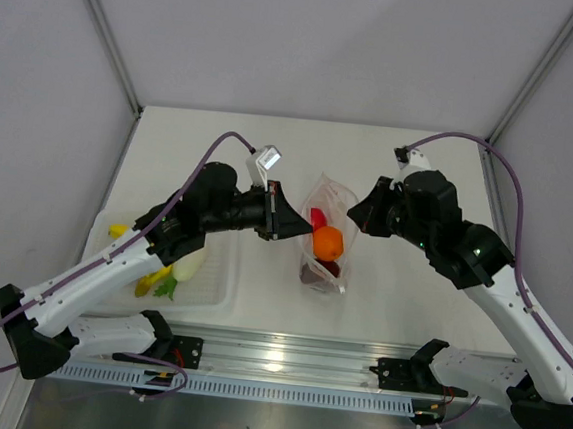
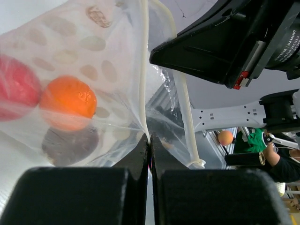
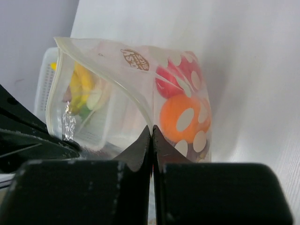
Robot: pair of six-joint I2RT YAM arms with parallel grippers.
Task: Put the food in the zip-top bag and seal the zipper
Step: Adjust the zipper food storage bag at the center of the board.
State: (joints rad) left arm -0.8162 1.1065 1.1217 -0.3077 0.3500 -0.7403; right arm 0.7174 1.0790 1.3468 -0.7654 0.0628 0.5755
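Observation:
The zip-top bag (image 1: 333, 204) hangs over the table's middle, between my two grippers. My left gripper (image 1: 291, 220) is shut on one lip of its zipper (image 2: 143, 70), and my right gripper (image 1: 358, 219) is shut on the opposite lip (image 3: 108, 79), so the mouth stands apart. Inside the bag lie an orange fruit (image 1: 328, 243), a red apple (image 1: 318, 217) and a dark round one (image 1: 317, 270); these also show through the plastic as orange (image 2: 69, 98), red (image 2: 16, 86) and dark (image 2: 70, 145). A banana (image 1: 150, 281) and radish (image 1: 188, 264) lie in the tray.
A shallow white tray (image 1: 222, 289) sits at the left near edge, partly under my left arm. A metal rail (image 1: 284, 360) runs along the near edge between the arm bases. Grey walls enclose the table on three sides.

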